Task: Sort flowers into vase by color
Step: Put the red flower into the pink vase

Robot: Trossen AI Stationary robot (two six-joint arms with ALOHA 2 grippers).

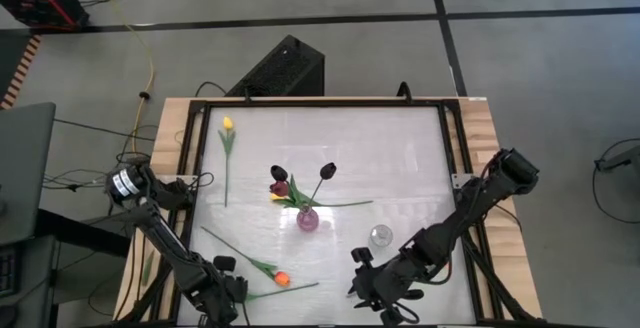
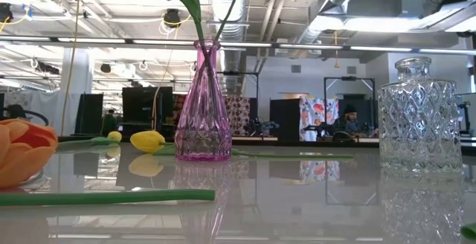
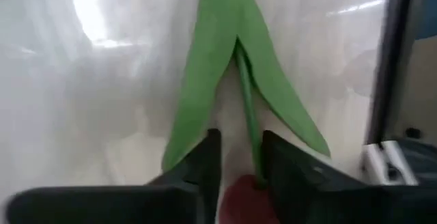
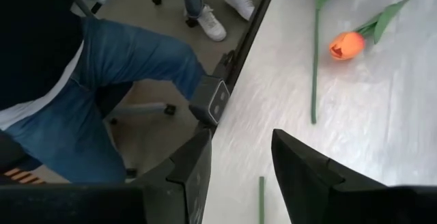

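Note:
A pink vase [image 1: 307, 219] [image 2: 202, 103] stands mid-table with dark tulips [image 1: 328, 170] in it. A clear glass vase [image 1: 380, 235] [image 2: 420, 117] stands to its right. One yellow tulip [image 1: 275, 197] [image 2: 149, 141] lies beside the pink vase, and another [image 1: 227, 124] lies toward the far left. An orange tulip [image 1: 281, 279] [image 4: 346, 45] lies near the front. My left gripper [image 1: 226, 290] [image 3: 241, 166] is low at the near edge, closing on a dark red tulip [image 3: 242, 200]. My right gripper [image 1: 368, 290] [image 4: 240, 162] is open near the front edge and touches nothing. My left gripper has the dark red tulip between its two fingers, at the top of the stem [image 3: 254, 156] right by the head. The fingers are on either side of the stem. Stem and leaves [image 3: 205, 80] stretch away from the fingers, flat on the table.
A black frame [image 1: 190, 168] borders the white tabletop. A loose green stem [image 4: 314, 67] [image 2: 104, 196] runs along the front, between the two grippers. A person's legs in jeans [image 4: 102, 80] are at the table's near edge. There is bare table right of the glass vase.

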